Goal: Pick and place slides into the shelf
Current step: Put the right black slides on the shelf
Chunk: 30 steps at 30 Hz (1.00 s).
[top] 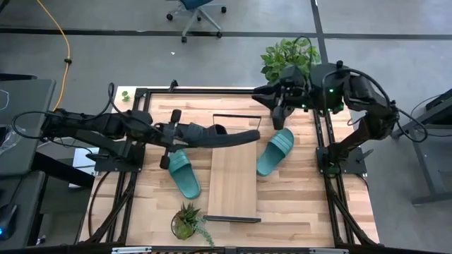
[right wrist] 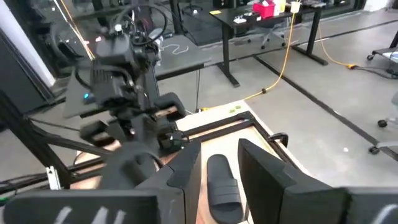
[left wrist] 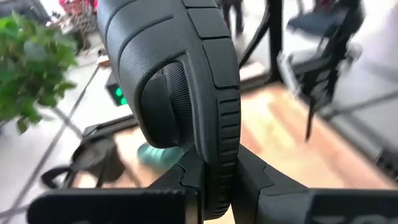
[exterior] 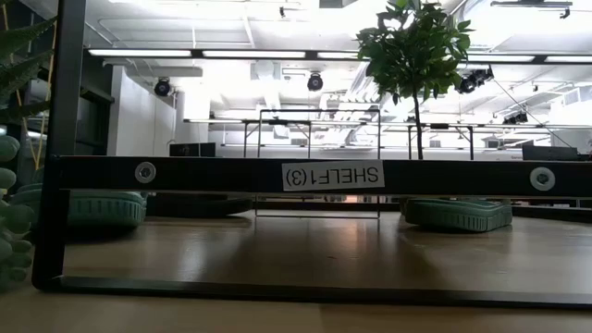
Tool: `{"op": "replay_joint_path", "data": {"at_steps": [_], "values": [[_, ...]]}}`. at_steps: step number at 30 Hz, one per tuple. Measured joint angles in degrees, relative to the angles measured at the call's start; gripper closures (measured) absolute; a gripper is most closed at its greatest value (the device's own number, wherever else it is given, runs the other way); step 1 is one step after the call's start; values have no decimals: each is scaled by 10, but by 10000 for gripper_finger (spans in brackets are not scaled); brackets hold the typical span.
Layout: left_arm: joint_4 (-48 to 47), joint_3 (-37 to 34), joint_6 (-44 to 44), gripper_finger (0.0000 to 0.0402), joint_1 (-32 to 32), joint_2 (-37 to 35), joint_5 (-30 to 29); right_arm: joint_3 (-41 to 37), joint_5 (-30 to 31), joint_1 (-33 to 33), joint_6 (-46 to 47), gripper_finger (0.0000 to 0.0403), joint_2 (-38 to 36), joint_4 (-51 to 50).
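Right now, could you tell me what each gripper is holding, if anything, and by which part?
The left gripper holds a black slide by its edge, pinched between the fingers above the shelf. The right gripper holds nothing.

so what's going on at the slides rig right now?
The left hand is shut on a black slide and holds it over the far end of the shelf. The right hand hangs open by the table's far edge, holding nothing, with another black slide below it. Two teal slides lie on the table, one on each side of the shelf.
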Motion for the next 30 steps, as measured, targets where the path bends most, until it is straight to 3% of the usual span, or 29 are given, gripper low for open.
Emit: {"op": "replay_joint_path", "data": {"at_steps": [9,18,24,30], "values": [[-106,0,114,368,0,0,-130,0,43,26,30,306,0,-35],[-154,0,254,372,0,89,-151,-9,66,31,56,306,2,-55],[-146,0,269,372,0,166,-236,-9,74,31,75,306,6,-67],[-139,0,269,376,0,224,-259,-9,86,34,82,306,5,-74]]}}
